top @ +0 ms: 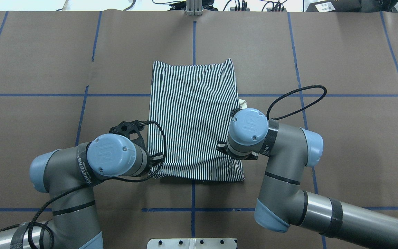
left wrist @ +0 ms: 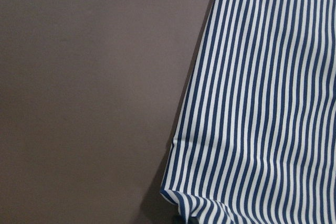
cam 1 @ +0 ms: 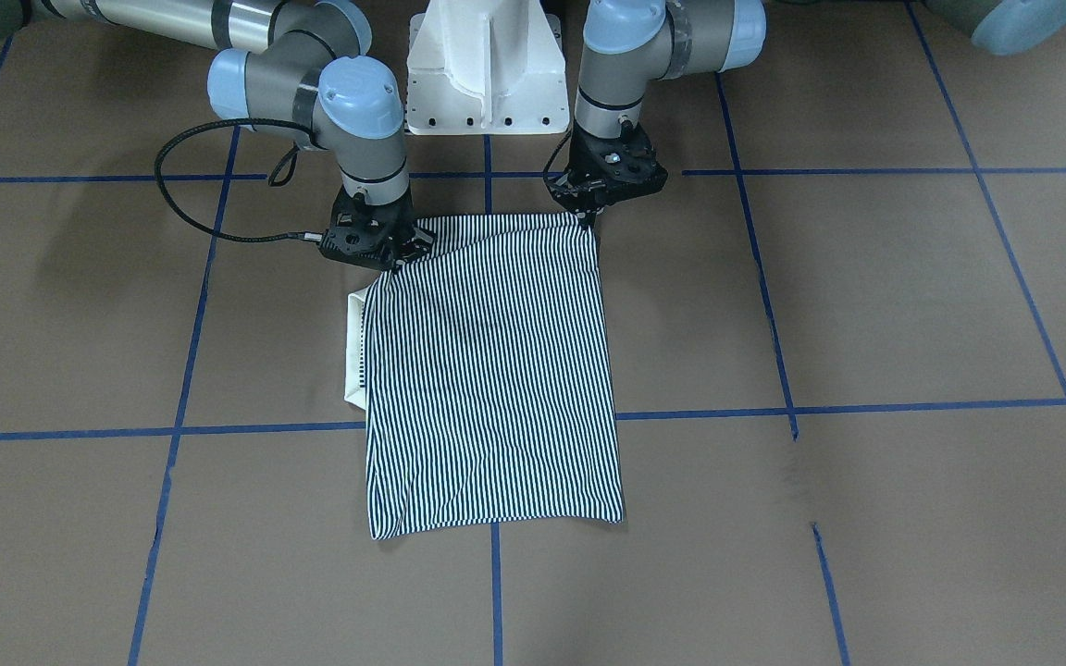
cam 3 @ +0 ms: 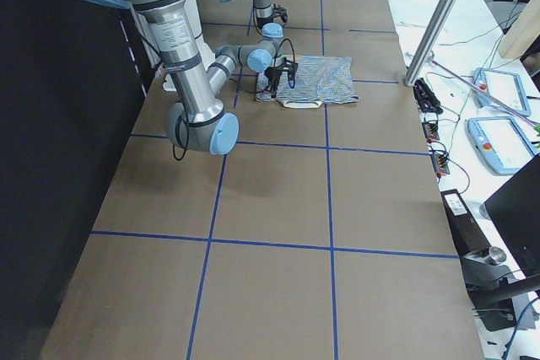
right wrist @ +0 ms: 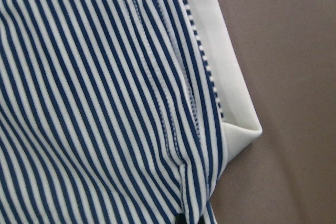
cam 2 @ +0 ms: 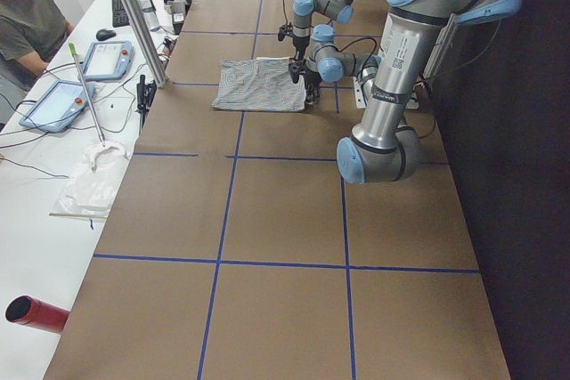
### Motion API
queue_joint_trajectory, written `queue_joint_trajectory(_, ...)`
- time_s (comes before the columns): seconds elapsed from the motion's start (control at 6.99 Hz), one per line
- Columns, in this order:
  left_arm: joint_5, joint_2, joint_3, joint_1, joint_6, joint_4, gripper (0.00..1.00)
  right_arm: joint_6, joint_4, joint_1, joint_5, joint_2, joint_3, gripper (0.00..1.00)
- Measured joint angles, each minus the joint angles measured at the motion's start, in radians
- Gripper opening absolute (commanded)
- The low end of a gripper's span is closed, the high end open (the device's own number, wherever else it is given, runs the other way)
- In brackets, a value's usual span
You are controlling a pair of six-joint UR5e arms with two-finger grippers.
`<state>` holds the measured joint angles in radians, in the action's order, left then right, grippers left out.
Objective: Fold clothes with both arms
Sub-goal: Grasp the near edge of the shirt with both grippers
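Note:
The striped polo shirt [cam 1: 491, 370] lies folded into a long rectangle on the brown table, also seen from overhead [top: 193, 117]. Its cream collar [cam 1: 357, 342] sticks out from under the edge on my right side [top: 242, 102] and shows in the right wrist view [right wrist: 231, 77]. My left gripper [cam 1: 591, 218] is shut on the shirt's near corner on my left [top: 158, 159]. My right gripper [cam 1: 396, 261] is shut on the near corner on my right, where the cloth is bunched and slightly raised; from overhead my wrist hides it. Both wrist views show stripes [left wrist: 262, 103].
The white pedestal base [cam 1: 487, 74] stands just behind the shirt's near edge. Blue tape lines [cam 1: 181, 370] grid the table. A side bench with tablets [cam 2: 107, 60], a metal post [cam 2: 134, 15] and a seated person [cam 2: 27, 24] are beyond the far edge.

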<state>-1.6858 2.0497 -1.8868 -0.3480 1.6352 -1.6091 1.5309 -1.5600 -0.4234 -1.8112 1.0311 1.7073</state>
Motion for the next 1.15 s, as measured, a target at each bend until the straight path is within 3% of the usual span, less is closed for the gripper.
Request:
queue_joint_trajectory(0.14, 0.000, 0.001, 0.000, 0.000, 0.000, 0.000, 0.00, 0.000, -0.001, 0.000, 0.000, 0.000, 0.001, 0.99)
queue_joint_trajectory(1.0, -0.002, 0.000, -0.001, -0.007, 0.000, 0.000, 0.00, 0.000, -0.001, 0.002, 0.001, 0.005, 0.013, 1.00)
queue_joint_trajectory(1.15, -0.002, 0.000, -0.001, -0.008, 0.000, 0.000, 0.00, 0.000, -0.002, 0.002, 0.001, 0.007, 0.010, 0.85)
